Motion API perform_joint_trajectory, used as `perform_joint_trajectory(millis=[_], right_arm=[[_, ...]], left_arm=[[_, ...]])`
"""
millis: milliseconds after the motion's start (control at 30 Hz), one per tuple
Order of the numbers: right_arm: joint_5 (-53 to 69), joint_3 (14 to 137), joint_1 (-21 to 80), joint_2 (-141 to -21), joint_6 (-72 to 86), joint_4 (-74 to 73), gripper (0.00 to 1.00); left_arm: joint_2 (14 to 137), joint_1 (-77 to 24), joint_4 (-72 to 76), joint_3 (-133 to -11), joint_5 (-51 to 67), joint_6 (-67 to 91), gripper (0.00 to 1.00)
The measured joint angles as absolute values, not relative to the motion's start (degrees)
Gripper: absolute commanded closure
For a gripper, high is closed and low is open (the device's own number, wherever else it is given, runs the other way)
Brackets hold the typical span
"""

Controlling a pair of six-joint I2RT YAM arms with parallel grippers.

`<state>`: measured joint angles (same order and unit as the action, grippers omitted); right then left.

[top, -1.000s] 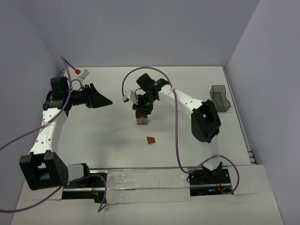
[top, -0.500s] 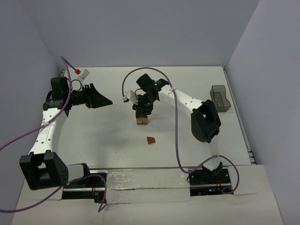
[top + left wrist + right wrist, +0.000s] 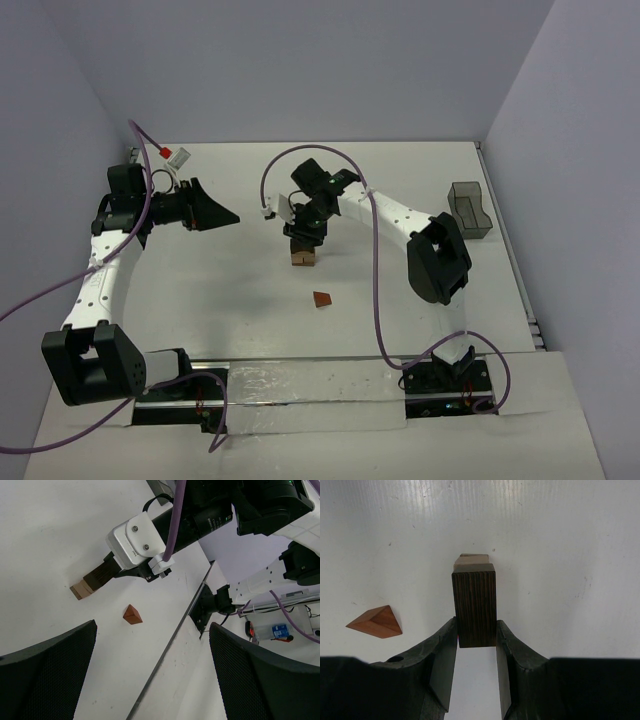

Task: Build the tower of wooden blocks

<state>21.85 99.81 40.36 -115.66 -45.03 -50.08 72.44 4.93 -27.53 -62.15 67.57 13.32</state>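
The tower is a small stack of light tan blocks point(image 3: 302, 257) near the table's middle, also in the left wrist view point(image 3: 79, 590). My right gripper point(image 3: 304, 233) is right above it, shut on a dark brown block point(image 3: 475, 605) that stands on top of the tan blocks point(image 3: 471, 559). A reddish-brown wedge point(image 3: 321, 299) lies loose on the table in front of the stack; it also shows in the right wrist view point(image 3: 375, 622) and the left wrist view point(image 3: 132, 615). My left gripper point(image 3: 218, 214) is open and empty, raised well to the left of the stack.
A grey bin point(image 3: 470, 208) stands at the far right. A small red and white item point(image 3: 175, 155) at the back left is part of my left arm. The table's front edge strip point(image 3: 320, 380) runs between the arm bases.
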Motion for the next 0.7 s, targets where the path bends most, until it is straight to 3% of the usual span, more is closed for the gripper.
perform_joint_trajectory(millis=[200,267,400,700], right_arm=[[21.82,99.76,40.36,-115.66,-44.78,-50.02,0.48],[21.83,99.74,40.36,-115.66,-44.64,-50.00,0.36],[21.92,99.74,40.36,-115.66,-44.36,-50.03,0.01],[22.11,100.31,40.65,-115.59,-42.19,-50.23,0.00]], left_arm=[[72.44,4.93,-27.53,-62.15,67.57,13.32,0.01],[72.44,4.95,-27.53,-62.15,67.58,13.32,0.01],[72.44,4.95,-27.53,-62.15,67.59,13.32,0.01],[72.44,4.95,-27.57,-62.15,67.59,13.25,0.01]])
